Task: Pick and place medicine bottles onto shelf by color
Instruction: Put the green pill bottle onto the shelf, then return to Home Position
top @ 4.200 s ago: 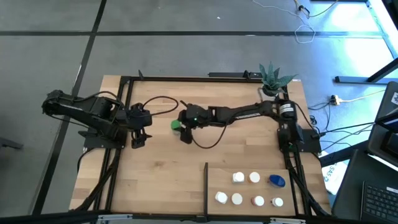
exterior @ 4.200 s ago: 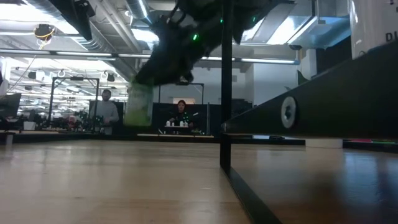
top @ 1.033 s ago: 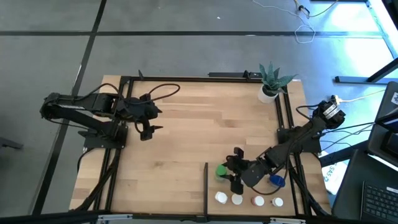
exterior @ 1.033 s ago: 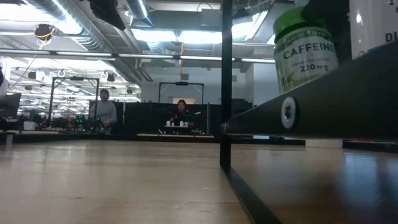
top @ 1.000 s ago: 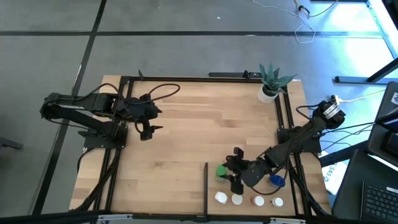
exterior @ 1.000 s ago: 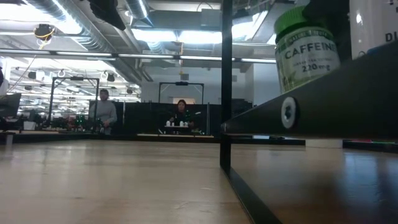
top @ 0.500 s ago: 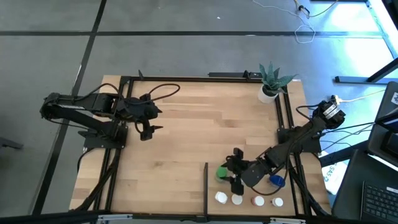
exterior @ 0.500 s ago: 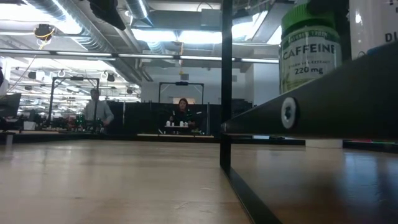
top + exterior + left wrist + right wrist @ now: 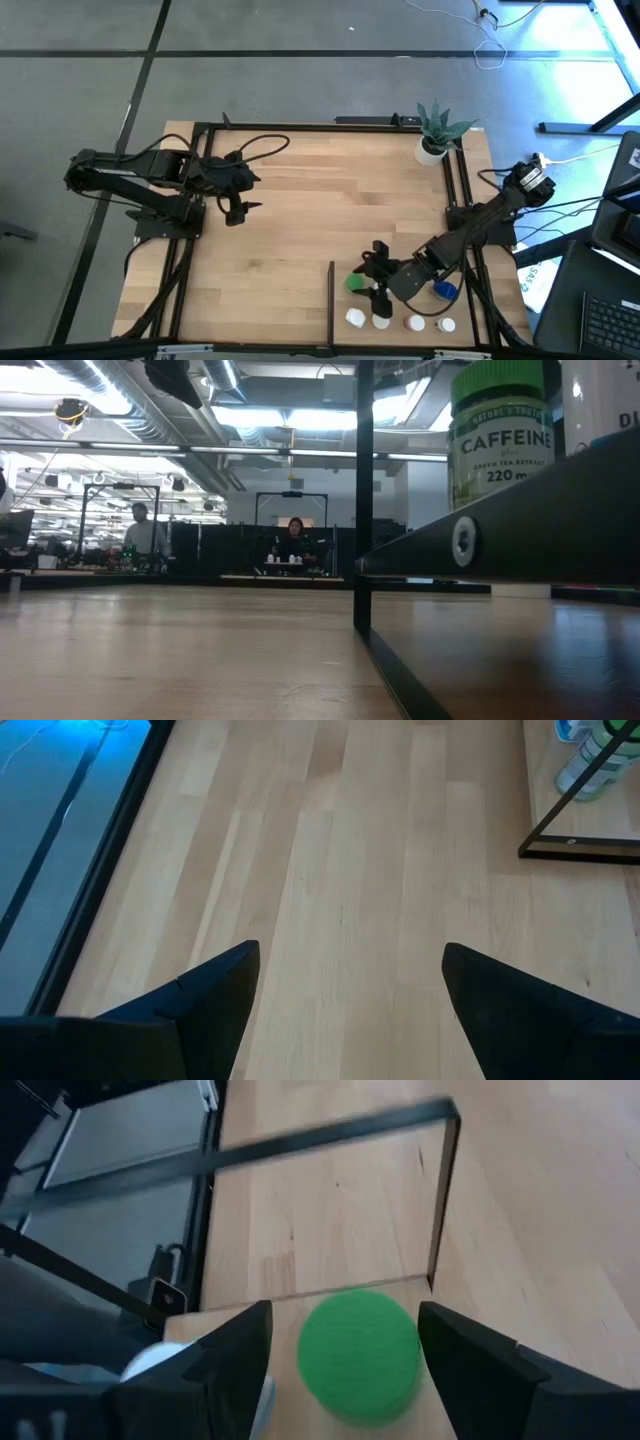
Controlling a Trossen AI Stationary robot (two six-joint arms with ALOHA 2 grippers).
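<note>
Wooden table with medicine bottles, potted plant.

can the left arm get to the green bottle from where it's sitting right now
Probably not easily. The left gripper hangs open at the table's far left, while the green bottle stands on the shelf between the right gripper's fingers.

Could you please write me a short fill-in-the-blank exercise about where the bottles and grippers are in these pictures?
1. The bottle between the right gripper's fingers has a ____ cap.
2. The label on the green-capped bottle reads ____ in large letters.
3. The left gripper hangs over bare wood with its fingers ____.
4. The potted plant stands at the table's far ____ corner in the high view.

Missing words: green; CAFFEINE; open; right
</note>
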